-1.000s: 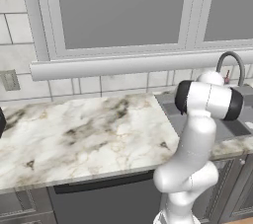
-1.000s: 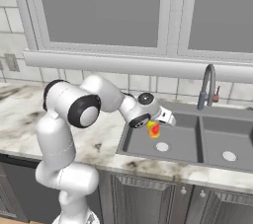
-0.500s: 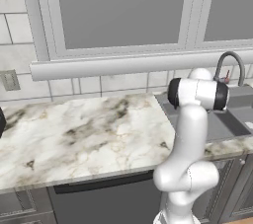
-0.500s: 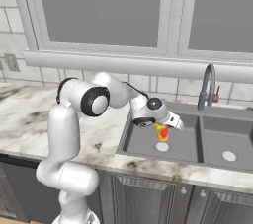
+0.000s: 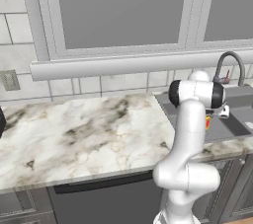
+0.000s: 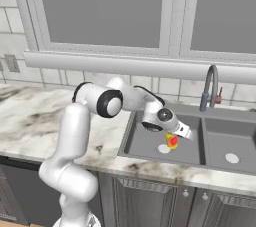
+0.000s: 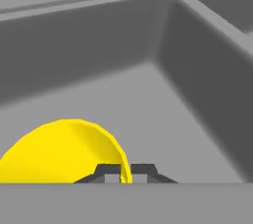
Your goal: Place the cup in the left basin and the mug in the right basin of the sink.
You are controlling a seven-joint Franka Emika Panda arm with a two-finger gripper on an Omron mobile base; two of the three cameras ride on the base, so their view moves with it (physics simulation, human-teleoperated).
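My gripper [image 6: 173,136] is shut on the rim of the yellow cup [image 6: 171,141], which has a red-orange patch. It holds the cup low inside the left basin [image 6: 142,143] of the dark grey sink [image 6: 190,108], just above the white drain [image 6: 163,149]. In the hand view the cup's rim [image 7: 59,154] is pinched between the two fingertips [image 7: 111,171], with the basin floor beyond. The left base view shows a sliver of the cup [image 5: 208,122] behind my arm. The right basin [image 6: 225,138] holds only its drain. A small maroon handle sits on the faucet [image 6: 210,83].
A marble counter [image 5: 74,134] stretches left of the sink. A grey ledge and window frames run along the tiled back wall above it. The arched faucet [image 5: 230,62] rises behind the sink's divider. Cabinet doors sit below the counter edge.
My arm has swung further right and down, carrying the cup from the left basin's near-left part towards its middle, lower over the drain. The gripper stays shut on it.
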